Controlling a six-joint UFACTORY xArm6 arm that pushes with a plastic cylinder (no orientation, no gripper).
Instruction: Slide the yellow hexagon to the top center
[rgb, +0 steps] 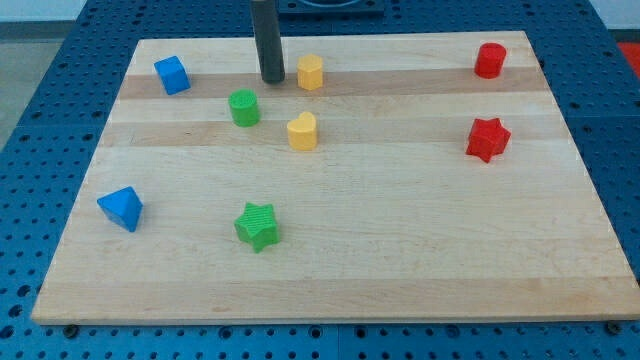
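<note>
The yellow hexagon stands near the view's top, a little left of centre, on the wooden board. My tip rests on the board just to the hexagon's left, a small gap apart. A yellow heart-shaped block lies below the hexagon. A green cylinder lies below and left of my tip.
A blue block sits at the top left and a blue triangular block at the left. A green star lies at bottom centre-left. A red cylinder and a red star are at the right.
</note>
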